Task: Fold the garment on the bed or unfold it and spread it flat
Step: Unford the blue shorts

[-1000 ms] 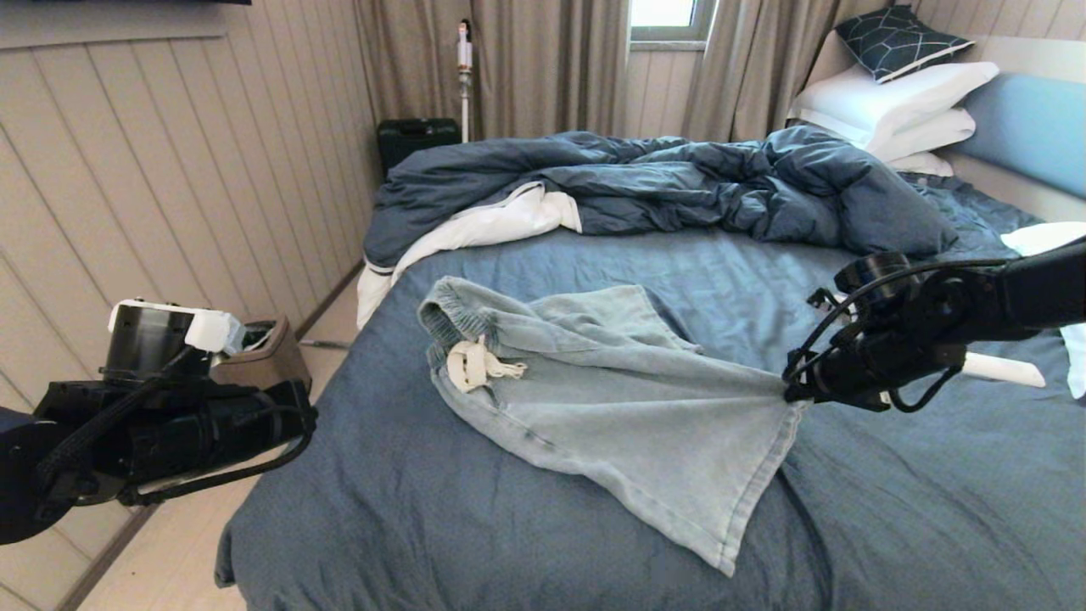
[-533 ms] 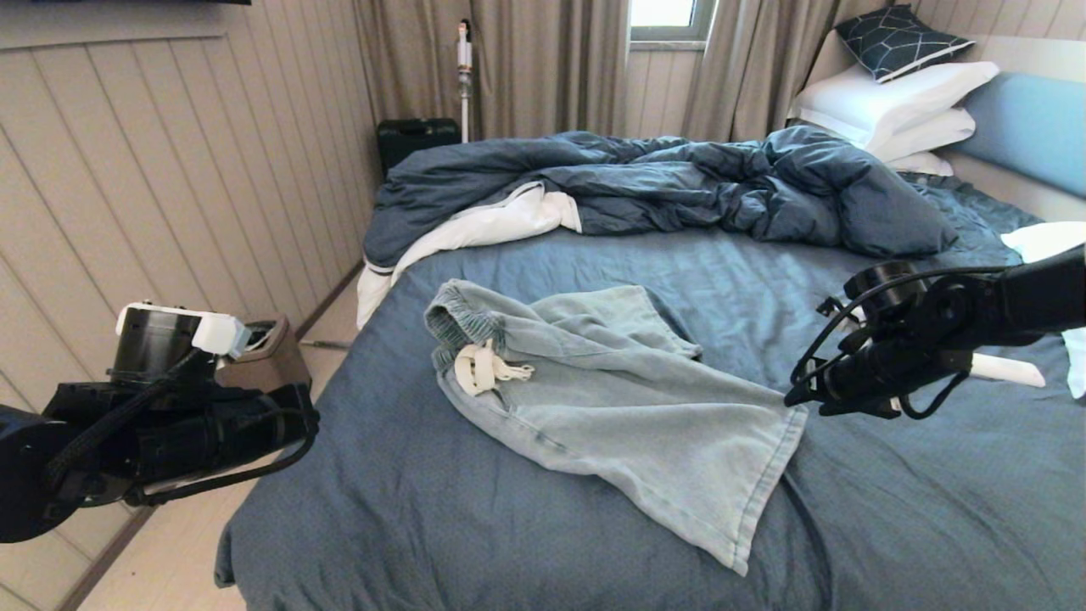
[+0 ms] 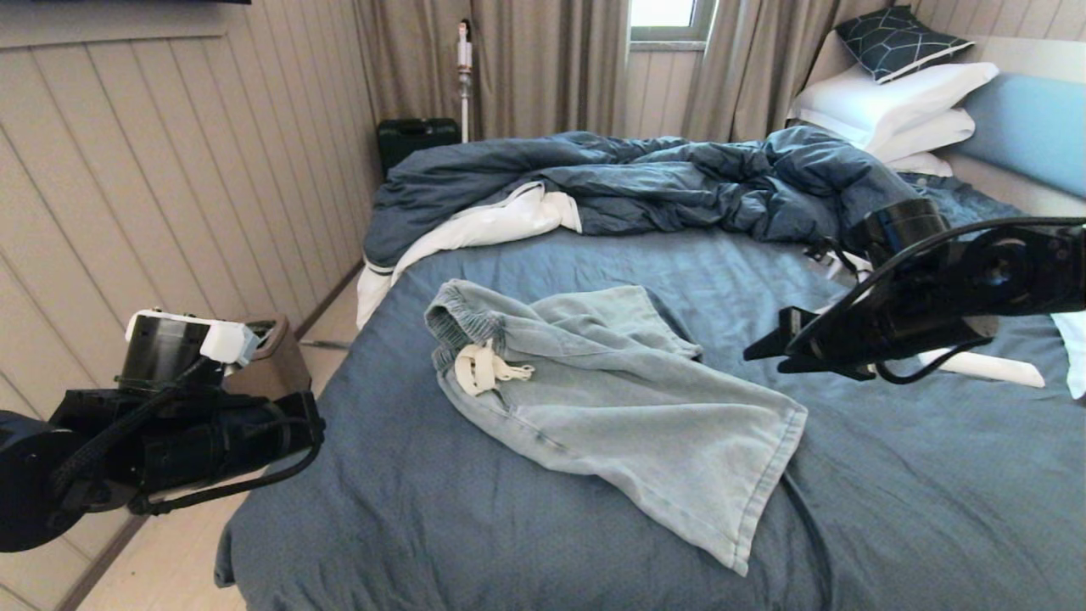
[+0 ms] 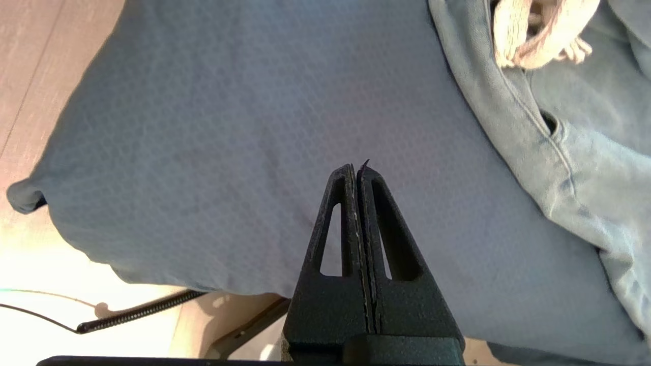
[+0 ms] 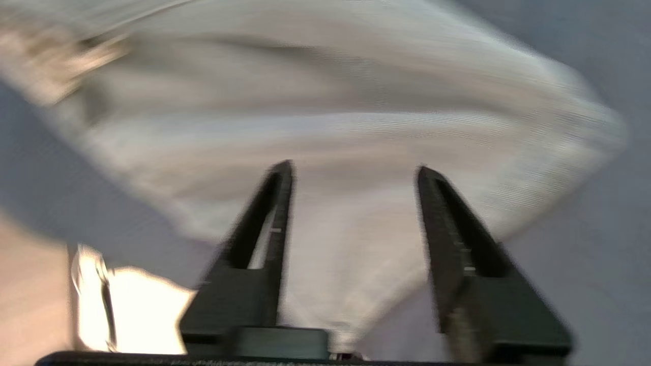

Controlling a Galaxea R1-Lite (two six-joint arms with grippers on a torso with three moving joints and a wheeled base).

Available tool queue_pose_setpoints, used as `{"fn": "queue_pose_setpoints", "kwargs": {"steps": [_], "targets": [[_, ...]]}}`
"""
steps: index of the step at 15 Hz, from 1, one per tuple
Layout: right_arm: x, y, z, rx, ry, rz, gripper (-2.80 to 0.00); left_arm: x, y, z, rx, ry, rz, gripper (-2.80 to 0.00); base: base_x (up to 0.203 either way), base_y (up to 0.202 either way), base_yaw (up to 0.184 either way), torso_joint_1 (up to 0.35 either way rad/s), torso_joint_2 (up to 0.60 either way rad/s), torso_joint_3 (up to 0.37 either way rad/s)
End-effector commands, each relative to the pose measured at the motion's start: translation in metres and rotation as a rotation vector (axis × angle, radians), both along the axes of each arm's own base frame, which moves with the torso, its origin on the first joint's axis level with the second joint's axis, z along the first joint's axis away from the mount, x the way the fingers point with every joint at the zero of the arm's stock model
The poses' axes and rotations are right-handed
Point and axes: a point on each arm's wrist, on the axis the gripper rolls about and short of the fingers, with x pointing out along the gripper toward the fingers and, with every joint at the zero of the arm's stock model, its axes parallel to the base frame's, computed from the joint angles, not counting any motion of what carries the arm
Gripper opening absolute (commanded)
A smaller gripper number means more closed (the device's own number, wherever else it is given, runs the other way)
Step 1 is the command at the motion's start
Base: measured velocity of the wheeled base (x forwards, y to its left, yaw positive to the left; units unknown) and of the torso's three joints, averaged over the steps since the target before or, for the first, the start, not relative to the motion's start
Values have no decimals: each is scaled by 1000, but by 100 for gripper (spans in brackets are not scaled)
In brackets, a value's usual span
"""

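Observation:
The pale blue shorts point(image 3: 611, 407) lie rumpled on the bed point(image 3: 475, 509), waistband and white drawstring point(image 3: 484, 367) toward the left, one wide leg reaching the near right. My right gripper point(image 3: 764, 352) hovers open above the bed just right of the shorts, holding nothing. In the right wrist view the shorts point(image 5: 356, 117) spread beyond the parted fingers point(image 5: 277, 203). My left gripper point(image 4: 356, 168) is shut and empty, held off the bed's left edge. The left wrist view shows the shorts' waist side point(image 4: 549, 132) and the drawstring point(image 4: 539, 30).
A rumpled dark blue duvet point(image 3: 662, 182) with white lining lies across the far half of the bed. White pillows point(image 3: 891, 106) stack at the headboard point(image 3: 1031, 123). A small bin point(image 3: 267, 352) stands on the floor left of the bed.
My right gripper let go of the shorts' leg hem, opened, and rose away toward the left. The hem dropped flat onto the bed. The left arm barely shifted.

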Motion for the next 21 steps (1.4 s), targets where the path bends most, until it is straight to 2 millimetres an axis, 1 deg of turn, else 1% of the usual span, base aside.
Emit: {"fn": "queue_pose_setpoints", "kwargs": {"steps": [1,2,3,4,6,7,9,10,11,12,13,14,15,17,18,20,21], "targets": [[-5,50,20,-17,-73,114,-280,-3,-3,3,-7,-11,-8,-280,0,0,0,0,0,0],[1,73,22,-42,-97,140,-280,-3,-2,3,-7,-15,-7,-280,0,0,0,0,0,0],[15,99,21,-72,-123,160,-280,-3,-2,4,-8,-32,-4,-280,0,0,0,0,0,0],[24,121,18,-98,-137,175,-280,-3,-3,4,-8,-33,-4,-280,0,0,0,0,0,0],[38,161,13,-130,-160,214,-280,-4,-6,2,-9,-46,-19,-280,0,0,0,0,0,0],[45,190,-7,-164,-153,262,-280,-6,-9,1,-11,-50,-31,-280,0,0,0,0,0,0],[44,246,-56,-253,-139,347,-280,-10,-16,-3,-10,-42,-60,-280,0,0,0,0,0,0],[42,266,-76,-302,-151,356,-280,-11,-18,-5,-10,-42,-71,-280,0,0,0,0,0,0],[40,277,-81,-327,-177,352,-280,-11,-19,-5,-11,-43,-72,-280,0,0,0,0,0,0],[41,281,-94,-348,-162,346,-280,-13,-24,-9,-11,-47,-98,-280,0,0,0,0,0,0],[39,280,-92,-351,-162,344,-280,-13,-28,-14,-8,-34,-112,-280,0,0,0,0,0,0],[35,278,-84,-347,-174,342,-280,-10,-31,-20,-3,-17,-118,-280,0,0,0,0,0,0],[33,279,-82,-346,-175,344,-280,-8,-34,-24,-1,-9,-115,-280,0,0,0,0,0,0],[24,284,-76,-341,-180,361,-280,2,-38,-32,0,-8,-67,-280,0,0,0,0,0,0],[21,283,-70,-337,-187,361,-280,6,-39,-35,4,-10,-56,-280,0,0,0,0,0,0],[9,274,-43,-310,-221,351,-280,20,-46,-50,10,15,-49,-280,0,0,0,0,0,0],[1,266,-21,-286,-250,337,-280,30,-51,-61,13,39,-44,-280,0,0,0,0,0,0]]}}
